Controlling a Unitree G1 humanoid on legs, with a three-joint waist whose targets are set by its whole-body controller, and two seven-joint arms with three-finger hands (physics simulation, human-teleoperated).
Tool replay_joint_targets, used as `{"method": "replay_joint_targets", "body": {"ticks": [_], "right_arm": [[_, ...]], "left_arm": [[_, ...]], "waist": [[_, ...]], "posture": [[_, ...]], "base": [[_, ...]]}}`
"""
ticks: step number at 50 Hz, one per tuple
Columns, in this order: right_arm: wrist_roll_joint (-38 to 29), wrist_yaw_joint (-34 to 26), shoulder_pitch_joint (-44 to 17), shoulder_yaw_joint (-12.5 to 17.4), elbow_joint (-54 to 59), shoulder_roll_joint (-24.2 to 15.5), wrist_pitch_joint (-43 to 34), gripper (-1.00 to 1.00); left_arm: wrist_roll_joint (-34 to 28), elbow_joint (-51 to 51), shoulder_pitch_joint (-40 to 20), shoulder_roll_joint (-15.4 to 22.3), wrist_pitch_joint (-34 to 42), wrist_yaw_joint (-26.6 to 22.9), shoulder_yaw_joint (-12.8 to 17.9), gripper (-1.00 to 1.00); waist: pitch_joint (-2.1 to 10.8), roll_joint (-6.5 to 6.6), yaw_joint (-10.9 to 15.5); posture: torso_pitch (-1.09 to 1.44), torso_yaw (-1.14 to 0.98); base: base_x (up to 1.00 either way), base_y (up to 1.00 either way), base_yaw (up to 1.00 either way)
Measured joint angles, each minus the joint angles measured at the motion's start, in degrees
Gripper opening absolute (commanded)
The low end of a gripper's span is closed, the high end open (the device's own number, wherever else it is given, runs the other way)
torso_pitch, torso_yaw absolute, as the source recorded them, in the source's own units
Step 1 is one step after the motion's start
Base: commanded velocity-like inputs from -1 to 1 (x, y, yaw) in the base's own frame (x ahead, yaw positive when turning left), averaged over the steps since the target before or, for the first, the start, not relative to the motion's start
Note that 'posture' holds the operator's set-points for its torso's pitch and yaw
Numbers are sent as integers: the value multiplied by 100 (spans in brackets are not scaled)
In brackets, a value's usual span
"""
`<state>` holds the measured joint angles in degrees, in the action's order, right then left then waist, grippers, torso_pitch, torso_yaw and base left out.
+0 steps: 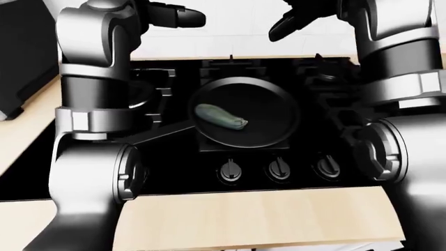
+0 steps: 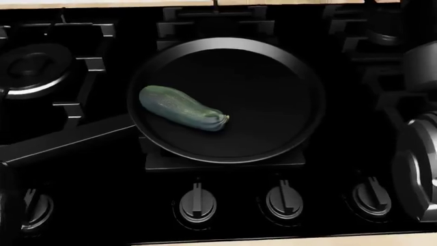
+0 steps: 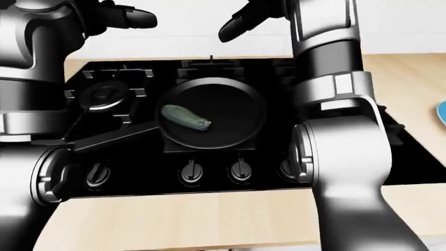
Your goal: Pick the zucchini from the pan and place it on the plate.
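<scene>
The zucchini (image 2: 181, 108) lies in the pan (image 2: 273, 97), toward nine o'clock of its floor, its stalk end pointing to about four o'clock in the head view. Nothing touches it, so the pick has not begun. The pan sits on the middle burner of the black stove (image 1: 174, 167), its handle (image 2: 65, 141) running off toward eight o'clock, with a row of knobs (image 2: 198, 202) at six o'clock below it.

Both hands hang high, well apart from the pan. The left hand (image 1: 178, 15) is at eleven o'clock of the left-eye view, the right hand (image 1: 293, 23) at one o'clock; each holds nothing, fingers loosely spread.

At three o'clock of the right-eye view, a blue sliver at the edge over the pale bench (image 3: 411, 89) may be the plate (image 3: 442, 112). By my reckoning the whole job remains: reach, grasp, carry, set down.
</scene>
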<state>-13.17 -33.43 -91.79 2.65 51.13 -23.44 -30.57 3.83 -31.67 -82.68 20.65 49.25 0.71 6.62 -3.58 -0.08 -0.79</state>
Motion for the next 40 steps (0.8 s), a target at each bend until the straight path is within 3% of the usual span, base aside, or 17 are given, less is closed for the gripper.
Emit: {"method": "replay_joint_targets", "body": {"ticks": [21, 40], "right_arm": [[-1476, -1052, -22, -332, 363, 494, 634, 100], [-2636, -2370, 834, -423, -1216, 898, -432, 100]], "left_arm": [[-299, -358, 18, 158, -288, -204, 97, 100], [-294, -183, 51, 114, -184, -216, 79, 100]], "waist": [[-21, 66, 20], [-31, 102, -6]], "posture": [[0, 0], [0, 0]], "base": [[0, 0, 0], [0, 0, 0]]}}
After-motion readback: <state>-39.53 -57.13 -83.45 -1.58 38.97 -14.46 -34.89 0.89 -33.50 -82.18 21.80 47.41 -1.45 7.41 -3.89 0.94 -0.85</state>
